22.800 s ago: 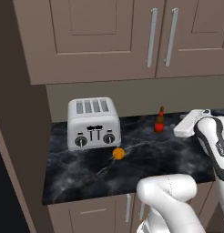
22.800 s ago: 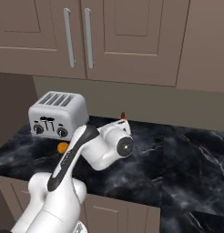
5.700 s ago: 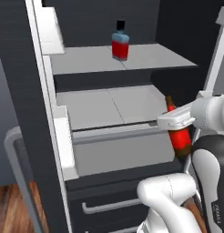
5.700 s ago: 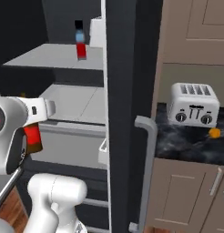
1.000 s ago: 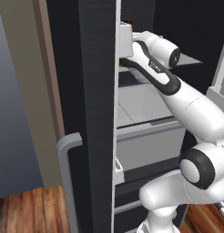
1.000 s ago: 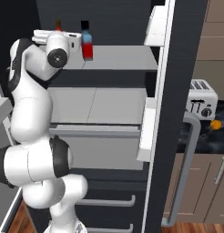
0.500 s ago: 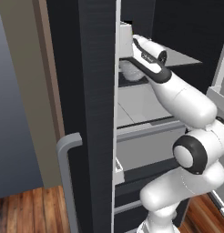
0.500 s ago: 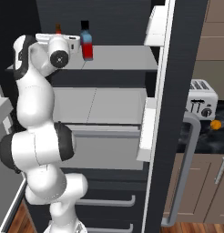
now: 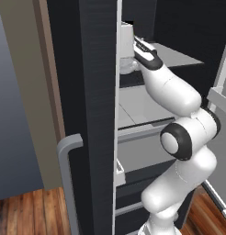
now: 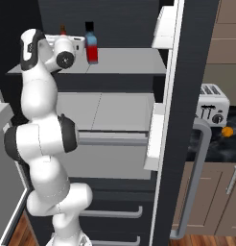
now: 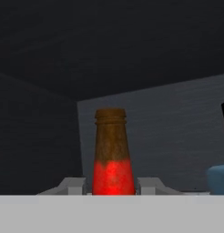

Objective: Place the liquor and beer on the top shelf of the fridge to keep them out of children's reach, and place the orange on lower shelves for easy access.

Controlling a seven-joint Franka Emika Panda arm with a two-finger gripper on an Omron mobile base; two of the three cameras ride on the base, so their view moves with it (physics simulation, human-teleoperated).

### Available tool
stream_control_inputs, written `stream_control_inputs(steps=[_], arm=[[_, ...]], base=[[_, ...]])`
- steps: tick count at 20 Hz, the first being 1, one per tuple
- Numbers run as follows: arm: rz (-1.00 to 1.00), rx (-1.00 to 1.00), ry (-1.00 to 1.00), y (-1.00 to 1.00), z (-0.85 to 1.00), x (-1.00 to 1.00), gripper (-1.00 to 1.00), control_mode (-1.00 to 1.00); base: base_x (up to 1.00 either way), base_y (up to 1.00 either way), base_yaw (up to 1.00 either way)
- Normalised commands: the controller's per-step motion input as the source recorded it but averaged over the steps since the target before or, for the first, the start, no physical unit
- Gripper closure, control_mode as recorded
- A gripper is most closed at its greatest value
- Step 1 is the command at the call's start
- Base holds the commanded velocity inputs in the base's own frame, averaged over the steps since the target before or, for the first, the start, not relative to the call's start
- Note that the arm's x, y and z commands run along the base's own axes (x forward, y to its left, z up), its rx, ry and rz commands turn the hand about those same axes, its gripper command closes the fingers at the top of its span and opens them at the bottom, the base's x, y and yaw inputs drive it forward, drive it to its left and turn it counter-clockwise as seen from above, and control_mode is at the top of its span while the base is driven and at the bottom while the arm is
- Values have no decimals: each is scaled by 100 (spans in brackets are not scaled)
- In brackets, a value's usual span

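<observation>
The beer stands upright between my gripper fingers, which are shut on its red body. From the right base view the beer's cap peeks above my hand at the left end of the top shelf. The liquor stands on that shelf just right of my hand, and its pale-blue shoulder shows at the hand view's right edge. The orange lies on the dark counter beside the fridge. The lower shelves sit bare below.
An open fridge door with a grey bar handle fills the left base view's middle and hides my hand. The other open door carries white bins. A toaster stands behind the orange. Drawers lie under the shelves.
My arm has folded in closer to the fridge and stands more upright. The hand stays at the top shelf's left end, still holding the beer beside the liquor.
</observation>
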Motion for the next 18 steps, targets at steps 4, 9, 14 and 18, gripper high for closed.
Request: stream_control_inputs(steps=[4,9,14,18], arm=[[0,0,0,10,0,47,100,-100],[0,0,0,12,0,41,100,-100],[0,-1,0,16,0,34,-100,-100],[0,-2,0,19,0,20,-100,-100]], base=[[0,0,0],[0,0,0],[0,0,0],[0,0,0]])
